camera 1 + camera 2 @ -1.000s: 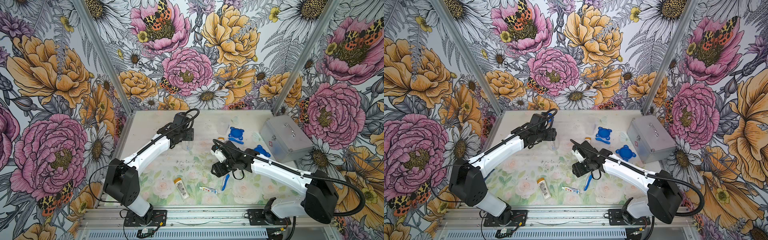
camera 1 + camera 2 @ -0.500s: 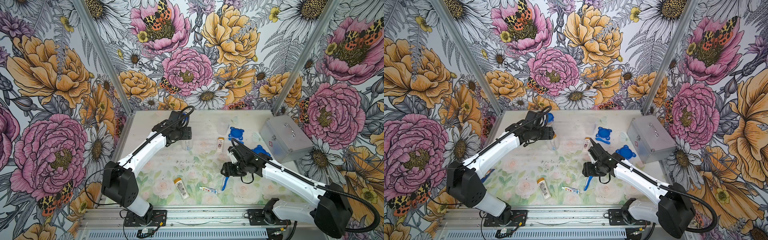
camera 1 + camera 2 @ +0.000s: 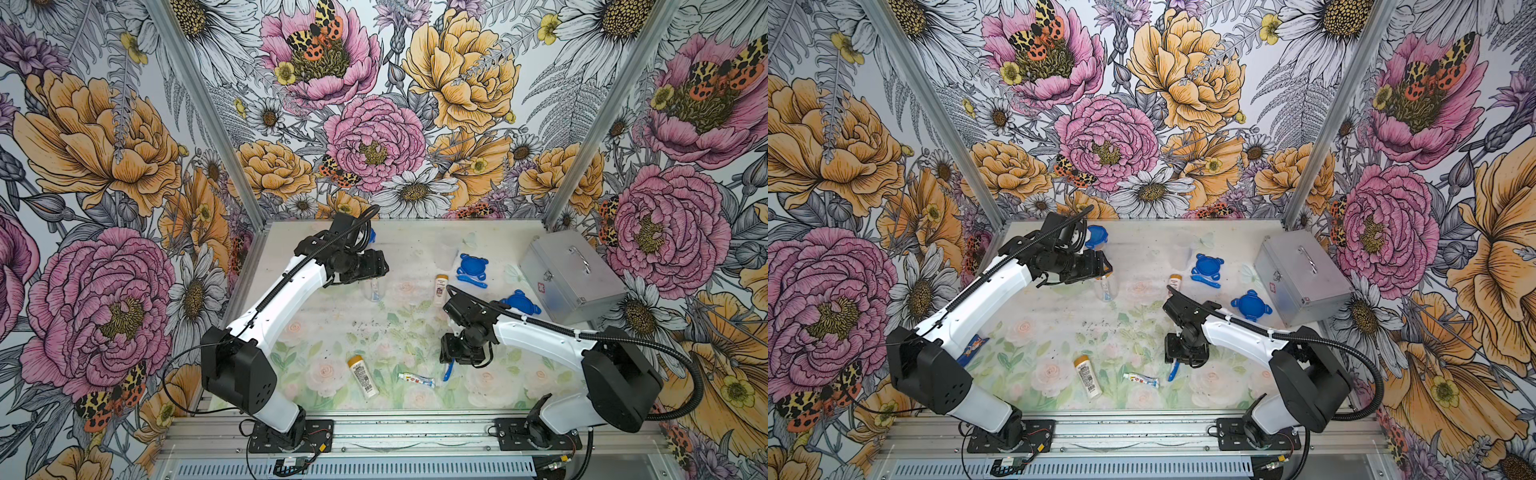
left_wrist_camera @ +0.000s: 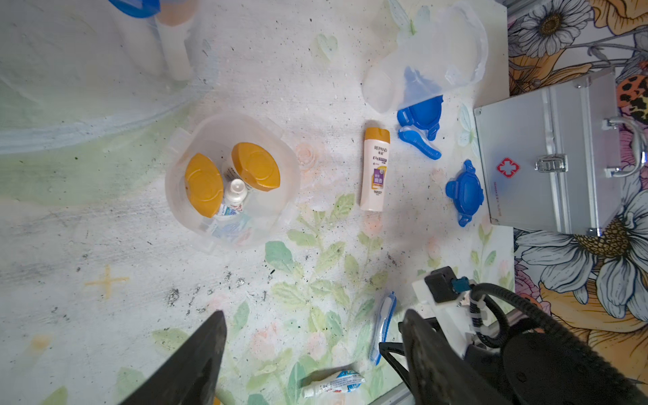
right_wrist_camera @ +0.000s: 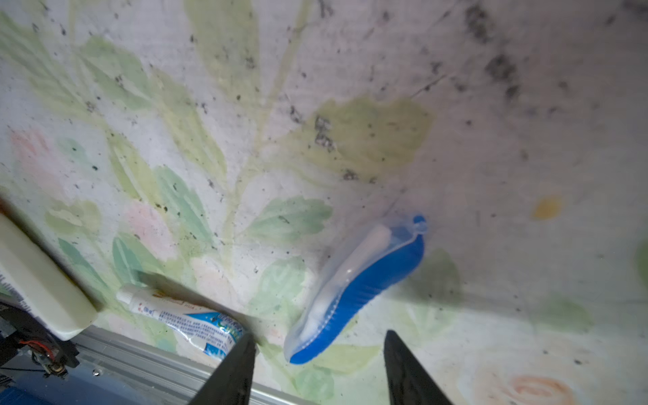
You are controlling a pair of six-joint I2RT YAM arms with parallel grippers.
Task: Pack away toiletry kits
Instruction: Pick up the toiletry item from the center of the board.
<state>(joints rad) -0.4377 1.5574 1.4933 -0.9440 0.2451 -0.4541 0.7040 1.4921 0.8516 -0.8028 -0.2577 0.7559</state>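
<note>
Right gripper [image 5: 318, 336] jaws apart, empty, toothbrush [image 5: 354, 287] just ahead of tips; best advance until handle sits between them, clear of toothpaste tube [image 5: 196, 321] beside one finger

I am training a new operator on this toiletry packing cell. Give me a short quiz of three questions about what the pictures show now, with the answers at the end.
1. True or false: the right end effector is open, and the blue toothbrush lies on the table, not gripped.
2. How many orange-capped bottles stand inside the clear cup?
3. Which item lies closest to that toothbrush? A) toothpaste tube B) silver case C) blue lid

Key: 1. True. 2. Two. 3. A.
</note>
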